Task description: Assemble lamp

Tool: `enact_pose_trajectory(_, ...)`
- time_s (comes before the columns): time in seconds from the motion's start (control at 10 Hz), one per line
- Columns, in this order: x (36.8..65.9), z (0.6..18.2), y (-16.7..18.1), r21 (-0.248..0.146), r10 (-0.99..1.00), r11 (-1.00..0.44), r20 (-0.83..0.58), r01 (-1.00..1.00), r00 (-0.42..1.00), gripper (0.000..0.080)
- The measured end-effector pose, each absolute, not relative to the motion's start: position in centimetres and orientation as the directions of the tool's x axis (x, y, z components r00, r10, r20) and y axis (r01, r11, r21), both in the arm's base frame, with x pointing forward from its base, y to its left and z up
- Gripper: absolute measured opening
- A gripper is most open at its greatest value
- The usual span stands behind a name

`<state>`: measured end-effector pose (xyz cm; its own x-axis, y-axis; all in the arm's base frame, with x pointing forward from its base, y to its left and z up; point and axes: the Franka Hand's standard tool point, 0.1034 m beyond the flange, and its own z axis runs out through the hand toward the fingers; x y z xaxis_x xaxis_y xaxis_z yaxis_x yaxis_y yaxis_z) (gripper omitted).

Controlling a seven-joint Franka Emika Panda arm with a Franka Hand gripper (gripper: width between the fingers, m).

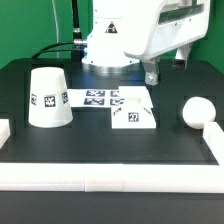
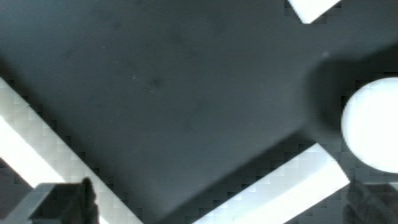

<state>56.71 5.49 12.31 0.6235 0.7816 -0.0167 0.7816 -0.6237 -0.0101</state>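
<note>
On the black table [image 1: 110, 140], exterior view: shade [image 1: 50, 97] stands wide end down at the view's left. Base block [image 1: 133, 116] lies flat at centre, against the marker board [image 1: 95, 98]. Bulb [image 1: 197, 110] sits well apart at the view's right. Gripper [image 1: 151, 73] hangs behind the base block, touching no part. Wrist view shows both fingers [image 2: 57, 203] plainly; spread wide apart.

shade [image 1: 49, 97] wide end dn; base [image 1: 133, 117] flat nr it; bulb [image 1: 196, 110] apart
</note>
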Motion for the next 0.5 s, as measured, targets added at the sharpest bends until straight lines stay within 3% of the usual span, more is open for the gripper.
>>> enact_pose_trajectory(0.4,56.6,12.3,5.4,-0.011,0.781,-0.624,-0.018,0.781,0.624,0.0700)
enact_pose_trajectory(0.5,55.5,12.1,5.0,-0.006,0.778,-0.628,-0.015,0.778,0.628,0.0700)
